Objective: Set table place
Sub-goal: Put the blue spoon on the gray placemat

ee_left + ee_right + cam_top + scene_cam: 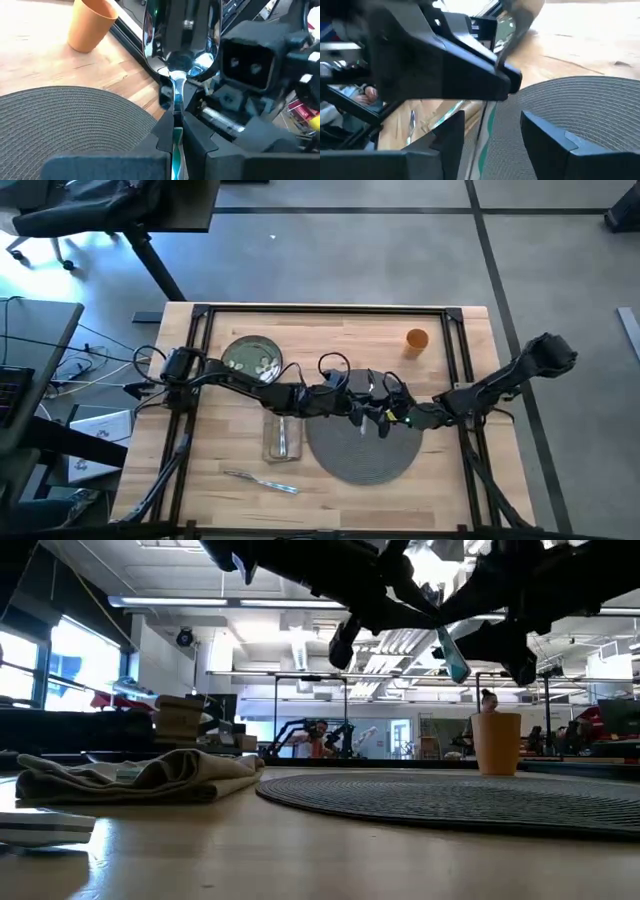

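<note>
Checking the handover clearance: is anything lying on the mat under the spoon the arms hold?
Nothing visible: the round grey woven mat lies bare beneath the metal spoon, gripped by the left claw, with the right claw open beside it.

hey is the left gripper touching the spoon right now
Touching. In the left wrist view the left gripper has both fingers pressed against the spoon handle, holding it above the mat.

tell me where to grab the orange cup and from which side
Grip the orange cup across its upper wall just under the rim, coming from above or from the right arm's side. It stands upright and alone on the table, beyond the mat, and its tapered wall widens upward, so a high grip resists slipping.
</note>
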